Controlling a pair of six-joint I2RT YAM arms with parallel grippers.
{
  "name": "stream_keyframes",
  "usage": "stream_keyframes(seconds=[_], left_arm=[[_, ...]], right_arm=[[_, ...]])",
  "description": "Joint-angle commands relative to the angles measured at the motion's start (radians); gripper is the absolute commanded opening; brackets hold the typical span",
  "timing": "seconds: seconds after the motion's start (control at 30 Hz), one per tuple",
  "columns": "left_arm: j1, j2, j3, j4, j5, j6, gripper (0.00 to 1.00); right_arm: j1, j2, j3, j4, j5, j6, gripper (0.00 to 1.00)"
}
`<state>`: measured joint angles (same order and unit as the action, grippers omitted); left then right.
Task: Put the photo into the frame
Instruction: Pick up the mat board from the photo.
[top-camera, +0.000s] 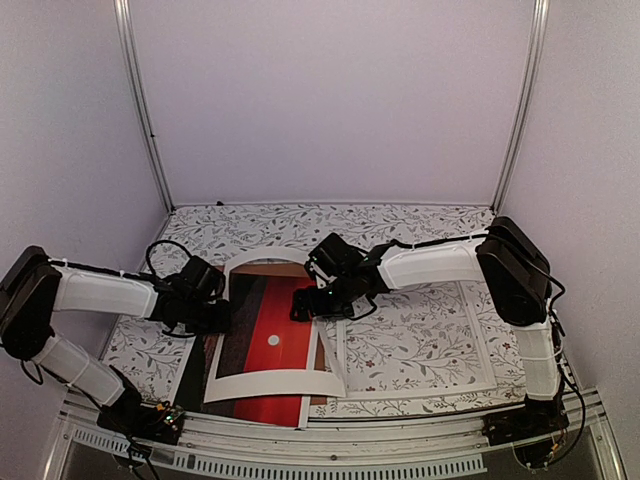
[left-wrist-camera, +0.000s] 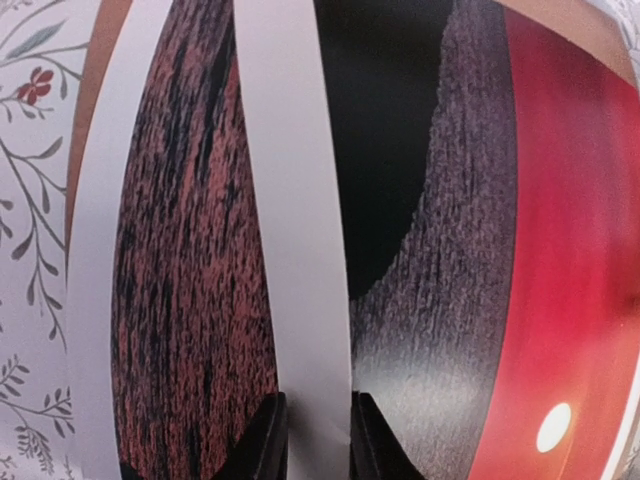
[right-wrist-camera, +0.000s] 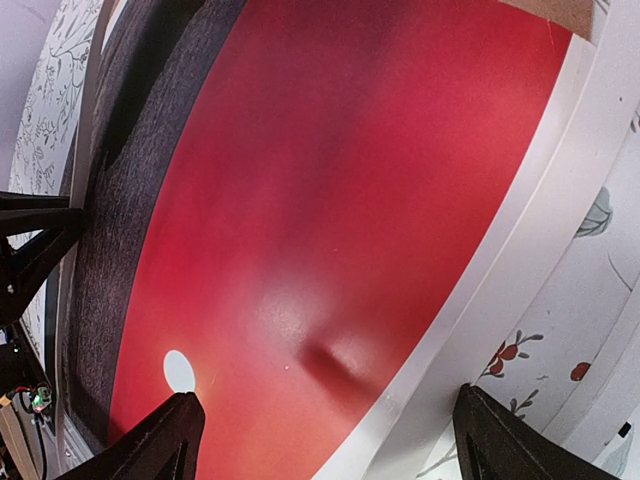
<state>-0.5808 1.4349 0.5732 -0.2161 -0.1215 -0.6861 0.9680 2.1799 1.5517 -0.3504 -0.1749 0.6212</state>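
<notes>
Red photo lies under the white mat, outside the frame at lower right (left gripper pinches the mat's strip, right gripper spread); insertion remains.

Pale lilac walls enclose a floral-patterned table.

Red photo (white sun, dark sea); white frame; pale tablecloth, grey leaf pattern

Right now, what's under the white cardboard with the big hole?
The photo lies under the white mat: red sky and white sun show through its window, and a red edge pokes out on the near side. The mat's borders hide the rest.
</notes>
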Motion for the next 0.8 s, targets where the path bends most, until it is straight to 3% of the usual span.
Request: stream_keyframes(seconds=[0.0, 0.6, 0.77], left_arm=[[-0.032, 0.032, -0.001, -0.128, -0.037, -0.013, 0.2], [-0.034, -0.03, 0.078, -0.212, -0.098, 0.012, 0.0], [-0.035, -0.036, 0.109, -0.24, -0.119, 0.024, 0.0]], right_arm=[[0.006, 0.085, -0.036, -0.059, -0.042, 0.017, 0.9], [-0.01, -0.033, -0.035, -0.083, 0.002, -0.036, 0.92], [-0.015, -0.065, -0.035, -0.1, 0.02, -0.047, 0.93]])
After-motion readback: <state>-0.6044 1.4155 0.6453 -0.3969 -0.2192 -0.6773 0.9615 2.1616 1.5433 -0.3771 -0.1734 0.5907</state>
